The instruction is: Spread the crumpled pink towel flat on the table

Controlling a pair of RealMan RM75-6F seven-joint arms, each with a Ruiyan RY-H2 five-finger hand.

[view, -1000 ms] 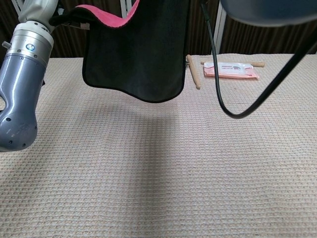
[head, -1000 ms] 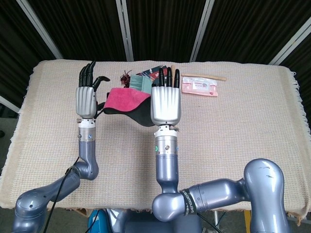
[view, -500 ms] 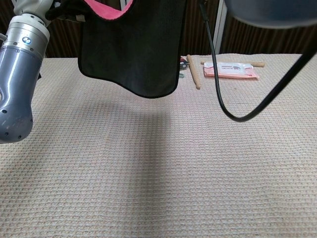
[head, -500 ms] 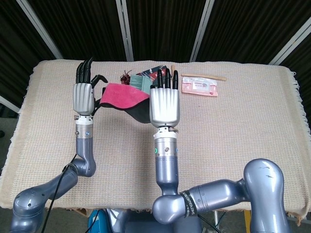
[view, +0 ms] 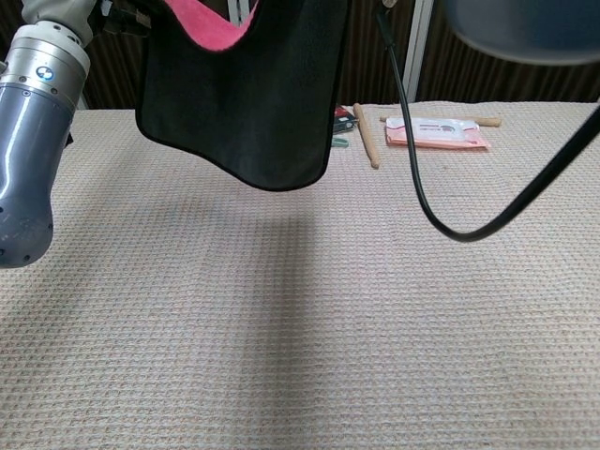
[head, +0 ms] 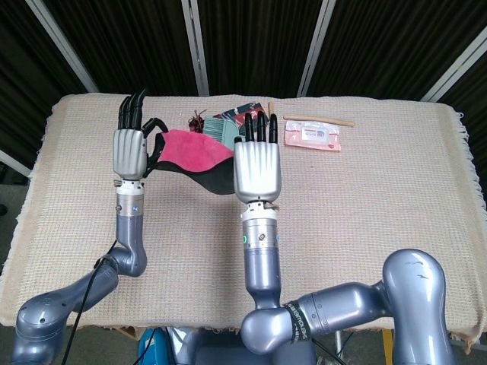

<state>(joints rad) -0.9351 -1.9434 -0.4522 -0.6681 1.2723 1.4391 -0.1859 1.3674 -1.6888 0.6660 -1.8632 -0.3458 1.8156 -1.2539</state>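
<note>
The towel (head: 196, 152), pink on one face and black on the other, hangs in the air between my two hands, sagging in the middle. In the chest view its black side (view: 239, 94) hangs well above the table, with a pink strip showing at the top. My left hand (head: 129, 144) holds the towel's left edge, fingers pointing up. My right hand (head: 256, 163) holds the right edge; its palm side is hidden, so the grip itself does not show.
The table is covered by a beige woven cloth (head: 365, 198). At the back lie a pink packet (head: 312, 136), a long wooden stick (head: 318, 119), another stick (view: 365, 136) and a pile of small coloured items (head: 221, 122).
Both hands have kept the towel at about the same height and place. In the chest view the hanging black edge has stayed at about the same height.
</note>
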